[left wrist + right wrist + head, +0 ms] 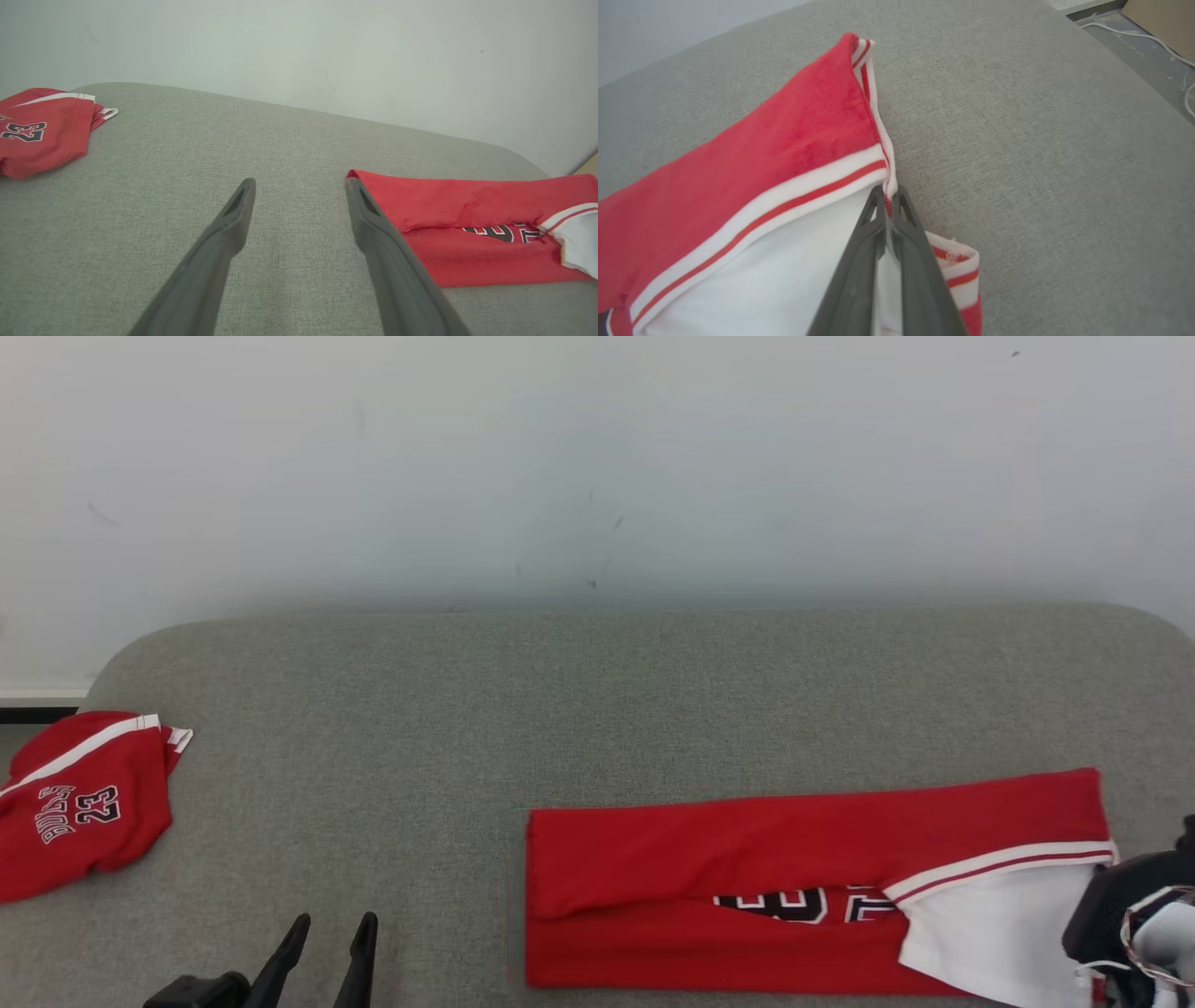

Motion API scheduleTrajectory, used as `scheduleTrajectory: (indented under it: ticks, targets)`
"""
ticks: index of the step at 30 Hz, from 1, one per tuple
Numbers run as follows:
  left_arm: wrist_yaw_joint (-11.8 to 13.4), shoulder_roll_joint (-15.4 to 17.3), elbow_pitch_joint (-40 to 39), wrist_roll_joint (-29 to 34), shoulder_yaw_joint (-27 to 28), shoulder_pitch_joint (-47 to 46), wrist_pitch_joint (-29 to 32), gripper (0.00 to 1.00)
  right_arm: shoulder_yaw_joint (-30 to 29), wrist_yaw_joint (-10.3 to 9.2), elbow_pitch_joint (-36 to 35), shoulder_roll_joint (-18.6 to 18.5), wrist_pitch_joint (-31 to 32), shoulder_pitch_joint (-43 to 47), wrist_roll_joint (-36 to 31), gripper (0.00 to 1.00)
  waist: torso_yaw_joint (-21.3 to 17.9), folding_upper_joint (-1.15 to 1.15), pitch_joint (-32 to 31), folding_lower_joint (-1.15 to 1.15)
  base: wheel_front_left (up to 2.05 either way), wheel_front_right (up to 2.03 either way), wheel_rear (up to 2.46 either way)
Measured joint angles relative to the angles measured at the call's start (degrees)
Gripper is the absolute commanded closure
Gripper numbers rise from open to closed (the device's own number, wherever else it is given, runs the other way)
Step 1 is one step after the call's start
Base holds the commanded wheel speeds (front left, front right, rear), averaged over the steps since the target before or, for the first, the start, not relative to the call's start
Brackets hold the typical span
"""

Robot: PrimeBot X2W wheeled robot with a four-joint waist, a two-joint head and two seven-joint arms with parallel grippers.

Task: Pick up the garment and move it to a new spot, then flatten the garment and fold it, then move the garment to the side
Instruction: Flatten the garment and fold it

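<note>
Right claw [888, 205] pinches the striped hem [880, 140] of the red garment [747, 859], which stretches away to its left; left claw [334, 922] gapes empty. Folding looks underway: next, carry that hem leftward across the cloth.

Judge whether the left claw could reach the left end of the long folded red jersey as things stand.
Probably yes: the left claw stands open, and only bare grey fabric surface lies between it and the uncovered left end of the long folded red jersey.
</note>
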Motion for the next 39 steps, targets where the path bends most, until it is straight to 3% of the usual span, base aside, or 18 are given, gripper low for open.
scheduleTrajectory:
  ticks: [8,13,18,33,36,39]
  targets:
    - [0.0,0.18,-0.21,0.0,-0.66,0.04,0.57,0.0,-2.37,-0.02,1.45,-7.53,-0.26,-1.14,-1.72,1.0,-0.28,0.0,0.1,0.0,0.0,0.0,0.0]
    - [0.0,-0.08,-0.21,-0.01,-1.24,0.1,0.64,0.0,-1.68,-0.07,0.75,-7.94,-0.4,-2.18,-3.82,1.0,-0.32,0.0,0.04,0.0,0.0,0.0,0.0]
    - [0.0,-0.41,0.0,-0.11,-1.59,0.15,0.71,0.0,0.52,-0.07,-1.62,-4.74,0.75,-1.98,-4.67,1.0,-0.29,0.0,-0.38,0.0,0.0,0.0,0.0]
    - [0.08,-0.73,0.53,-0.6,-1.63,1.6,0.74,0.0,10.57,0.44,-17.61,9.73,6.1,1.57,-4.97,1.0,-0.84,0.0,-1.77,-0.01,0.0,0.0,0.0]
    - [0.08,-0.91,0.53,-0.6,-1.99,1.47,1.15,0.0,13.72,0.43,-18.63,13.1,8.2,0.92,-5.57,1.0,-0.87,0.0,-1.64,-0.01,0.0,0.0,0.0]
    - [0.0,-1.03,0.53,-0.6,-2.88,1.08,1.32,0.0,15.33,0.42,-19.03,13.97,9.31,0.3,-5.71,1.0,-0.49,0.0,-1.46,-0.01,0.0,0.0,0.0]
